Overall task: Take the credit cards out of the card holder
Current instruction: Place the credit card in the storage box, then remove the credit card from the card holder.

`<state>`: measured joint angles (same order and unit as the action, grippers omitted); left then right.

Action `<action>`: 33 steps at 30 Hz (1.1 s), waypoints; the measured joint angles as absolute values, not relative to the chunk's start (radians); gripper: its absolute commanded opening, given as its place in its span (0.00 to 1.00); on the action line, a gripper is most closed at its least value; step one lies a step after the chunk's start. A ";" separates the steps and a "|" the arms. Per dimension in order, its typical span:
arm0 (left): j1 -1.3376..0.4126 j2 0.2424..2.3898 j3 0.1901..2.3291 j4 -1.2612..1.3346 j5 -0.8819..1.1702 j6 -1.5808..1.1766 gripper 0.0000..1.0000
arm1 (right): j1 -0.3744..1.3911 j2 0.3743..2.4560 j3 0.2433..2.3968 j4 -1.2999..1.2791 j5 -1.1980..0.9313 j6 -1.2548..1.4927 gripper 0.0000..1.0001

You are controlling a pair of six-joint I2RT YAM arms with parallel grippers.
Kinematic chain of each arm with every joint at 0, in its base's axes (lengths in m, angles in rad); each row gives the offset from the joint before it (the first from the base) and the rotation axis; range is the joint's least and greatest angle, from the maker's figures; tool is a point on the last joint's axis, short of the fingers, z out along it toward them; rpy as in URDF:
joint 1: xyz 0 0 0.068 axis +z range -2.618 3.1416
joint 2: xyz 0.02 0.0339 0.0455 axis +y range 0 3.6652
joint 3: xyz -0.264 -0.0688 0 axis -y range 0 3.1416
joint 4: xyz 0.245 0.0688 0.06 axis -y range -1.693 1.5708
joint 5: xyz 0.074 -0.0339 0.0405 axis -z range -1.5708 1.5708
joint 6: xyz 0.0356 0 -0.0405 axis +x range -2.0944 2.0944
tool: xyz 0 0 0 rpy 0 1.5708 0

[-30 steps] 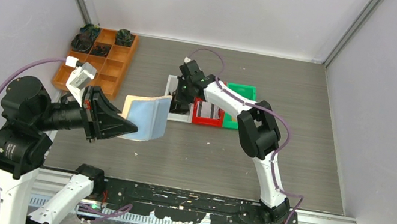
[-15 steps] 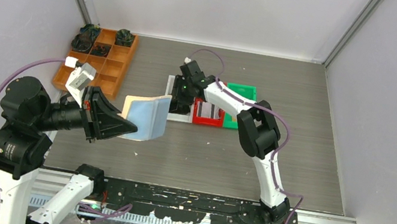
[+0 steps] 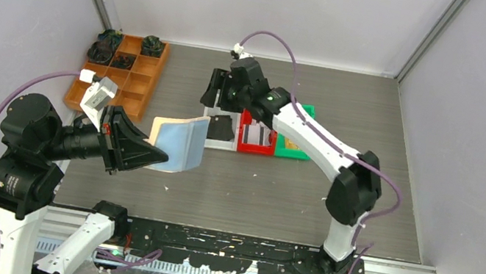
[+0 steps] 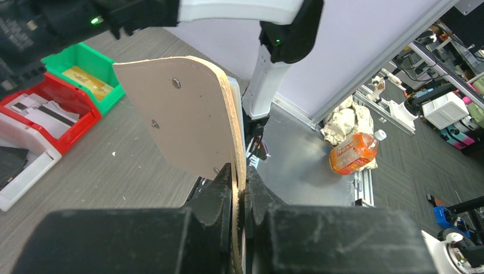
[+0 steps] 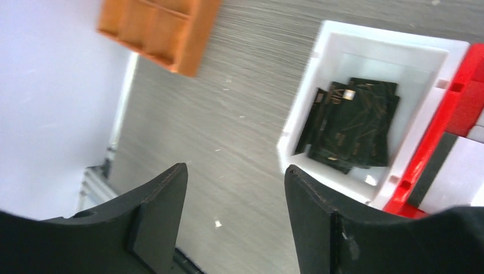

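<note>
Right claw [image 5: 234, 182] now higher, agape, near white bin [image 5: 376, 43].

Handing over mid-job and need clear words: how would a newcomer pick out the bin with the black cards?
On the grey table, three small bins sit side by side near the middle. It is the white bin at the left end, beside the red bin. Alone among them it holds a pile of black cards.
</note>
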<state>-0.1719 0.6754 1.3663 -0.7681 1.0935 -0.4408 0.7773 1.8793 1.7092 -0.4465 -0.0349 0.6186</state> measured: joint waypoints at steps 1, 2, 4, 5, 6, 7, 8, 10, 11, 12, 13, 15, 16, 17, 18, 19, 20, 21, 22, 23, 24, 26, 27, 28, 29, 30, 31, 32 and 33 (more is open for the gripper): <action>-0.172 0.675 1.366 -0.768 1.094 -0.441 0.00 | 0.784 1.845 1.707 -0.442 -0.036 0.618 0.74; -0.172 0.675 1.366 -0.768 1.096 -0.441 0.00 | 0.788 1.808 1.700 -0.433 -0.042 0.618 0.76; -0.172 0.675 1.366 -0.768 1.101 -0.441 0.00 | 0.793 1.717 1.648 -0.385 -0.076 0.629 0.80; -0.172 0.675 1.366 -0.768 1.102 -0.441 0.00 | 0.789 1.660 1.607 -0.353 -0.100 0.637 0.83; -0.172 0.675 1.365 -0.768 1.105 -0.441 0.00 | 0.782 1.610 1.563 -0.313 -0.125 0.649 0.86; -0.172 0.674 1.364 -0.768 1.106 -0.441 0.00 | 0.772 1.551 1.513 -0.271 -0.151 0.663 0.88; -0.172 0.673 1.362 -0.767 1.109 -0.442 0.00 | 0.764 1.495 1.459 -0.221 -0.176 0.674 0.90; -0.172 0.672 1.362 -0.766 1.111 -0.444 0.00 | 0.748 1.390 1.353 -0.107 -0.229 0.715 0.92; -0.172 0.670 1.362 -0.764 1.112 -0.445 0.00 | 0.743 1.355 1.312 -0.059 -0.252 0.732 0.93; -0.172 0.670 1.362 -0.763 1.113 -0.445 0.00 | 0.740 1.319 1.260 0.013 -0.281 0.759 0.93; -0.172 0.669 1.362 -0.761 1.114 -0.445 0.00 | 0.740 1.288 1.208 0.078 -0.311 0.790 0.93; -0.172 0.668 1.362 -0.760 1.118 -0.446 0.00 | 0.743 1.246 1.103 0.205 -0.365 0.854 0.93; -0.172 0.668 1.362 -0.760 1.120 -0.446 0.00 | 0.745 1.231 1.044 0.287 -0.391 0.899 0.93; -0.172 0.668 1.362 -0.760 1.122 -0.446 0.00 | 0.746 1.222 0.988 0.359 -0.416 0.940 0.92; -0.172 0.668 1.362 -0.760 1.123 -0.447 0.00 | 0.747 1.219 0.948 0.412 -0.434 0.975 0.91; -0.172 0.668 1.362 -0.760 1.125 -0.447 0.00 | 0.749 1.219 0.899 0.483 -0.455 1.016 0.91; -0.172 0.668 1.362 -0.760 1.126 -0.447 0.00 | 0.751 1.220 0.858 0.540 -0.472 1.057 0.90; -0.172 0.668 1.362 -0.760 1.127 -0.448 0.00 | 0.754 1.220 0.822 0.593 -0.486 1.092 0.90; -0.172 0.668 1.362 -0.760 1.127 -0.449 0.00 | 0.759 1.222 0.799 0.637 -0.496 1.119 0.89; -0.172 0.668 1.362 -0.760 1.127 -0.450 0.00 | 0.765 1.226 0.776 0.696 -0.505 1.149 0.88; -0.172 0.668 1.362 -0.759 1.127 -0.456 0.00 | 0.773 1.233 0.760 0.757 -0.510 1.174 0.87; -0.172 0.668 1.362 -0.759 1.127 -0.463 0.00 | 0.794 1.250 0.741 0.867 -0.521 1.217 0.86; -0.172 0.668 1.362 -0.759 1.127 -0.464 0.00 | 0.808 1.262 0.737 0.927 -0.524 1.239 0.85; -0.172 0.668 1.362 -0.757 1.127 -0.465 0.00 | 0.820 1.277 0.734 0.990 -0.527 1.262 0.84; -0.172 0.669 1.362 -0.756 1.127 -0.467 0.00 | 0.829 1.289 0.731 1.038 -0.526 1.278 0.83; -0.172 0.670 1.362 -0.754 1.128 -0.468 0.00 | 0.846 1.308 0.727 1.108 -0.525 1.300 0.82; -0.172 0.670 1.362 -0.752 1.128 -0.470 0.00 | 0.858 1.326 0.725 1.159 -0.525 1.319 0.81; -0.172 0.671 1.362 -0.751 1.128 -0.472 0.00 | 0.871 1.347 0.724 1.206 -0.525 1.335 0.79; -0.172 0.672 1.362 -0.749 1.129 -0.475 0.00 | 0.882 1.364 0.725 1.234 -0.525 1.343 0.77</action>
